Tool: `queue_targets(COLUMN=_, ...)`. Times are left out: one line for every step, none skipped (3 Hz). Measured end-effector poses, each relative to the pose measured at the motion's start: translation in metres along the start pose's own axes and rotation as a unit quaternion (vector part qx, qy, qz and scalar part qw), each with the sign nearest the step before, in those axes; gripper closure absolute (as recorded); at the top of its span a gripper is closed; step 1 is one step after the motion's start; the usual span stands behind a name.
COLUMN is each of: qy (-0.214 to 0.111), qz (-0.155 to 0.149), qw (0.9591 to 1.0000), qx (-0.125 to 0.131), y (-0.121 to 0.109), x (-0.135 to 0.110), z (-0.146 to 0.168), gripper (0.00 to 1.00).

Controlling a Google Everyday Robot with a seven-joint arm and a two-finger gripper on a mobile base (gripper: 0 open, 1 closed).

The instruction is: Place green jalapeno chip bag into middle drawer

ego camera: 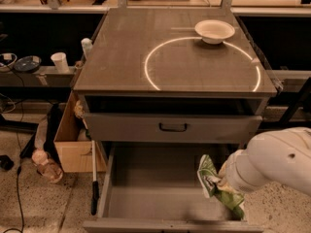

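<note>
The green jalapeno chip bag [209,173] is crinkled bright green foil with white and dark print. It hangs over the right part of the open middle drawer [146,193], above its flat grey floor and close to the right wall. My gripper [221,182] is shut on the bag's right side, at the end of my white arm [272,161], which comes in from the right. The bag hides most of the fingers. The drawer is pulled out below the closed grey drawer front with a black handle [173,127].
A white bowl [215,31] stands at the back right of the cabinet top [126,57], on a white circle line. A cardboard box [73,144] and a long black-tipped stick [94,178] are left of the drawer. A cup [60,62] and cables lie on the left shelf.
</note>
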State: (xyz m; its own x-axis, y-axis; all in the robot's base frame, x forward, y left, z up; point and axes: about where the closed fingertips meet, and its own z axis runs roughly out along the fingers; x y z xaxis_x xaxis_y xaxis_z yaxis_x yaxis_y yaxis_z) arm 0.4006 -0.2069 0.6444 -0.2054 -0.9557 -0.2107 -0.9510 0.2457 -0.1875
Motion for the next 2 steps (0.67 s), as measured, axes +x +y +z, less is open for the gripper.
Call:
queue_targets(qy=0.01, qz=0.002, qw=0.9999, qx=-0.003, y=0.011, x=-0.001, z=0.038, gripper=1.0)
queue_targets(qy=0.009, qz=-0.001, qw=0.9999, qx=-0.005, y=0.012, x=-0.01, z=0.056, gripper=1.0)
